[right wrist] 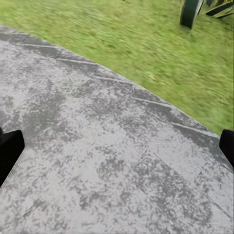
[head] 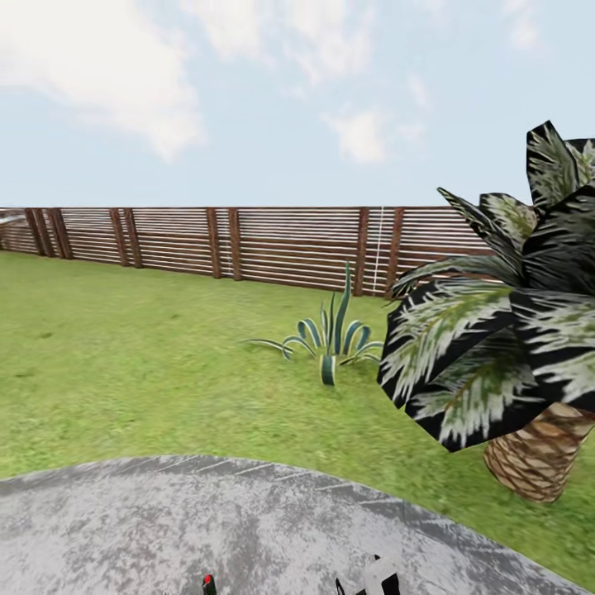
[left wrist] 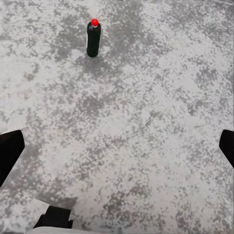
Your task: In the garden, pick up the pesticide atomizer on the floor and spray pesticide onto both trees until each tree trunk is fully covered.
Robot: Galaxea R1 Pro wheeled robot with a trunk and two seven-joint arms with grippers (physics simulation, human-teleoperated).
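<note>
The pesticide atomizer (left wrist: 93, 39), a small dark bottle with a red dot on top, stands upright on grey speckled paving (left wrist: 146, 122). My left gripper (left wrist: 117, 148) hangs open above the paving, its black fingertips (left wrist: 9, 151) at the picture's edges and the bottle some way ahead of them, untouched. In the head view the bottle's red top (head: 207, 583) peeks in at the bottom edge. My right gripper (right wrist: 117, 148) is open too, over the paving near its curved border with the lawn (right wrist: 161, 48). The two tall trees are out of view.
A green lawn (head: 124, 372) runs to a brown slatted fence (head: 248, 244). A spiky agave-like plant (head: 330, 339) stands mid-lawn, and a short palm (head: 529, 446) stands close at the right. A white-and-black robot part (head: 378, 578) shows at the bottom.
</note>
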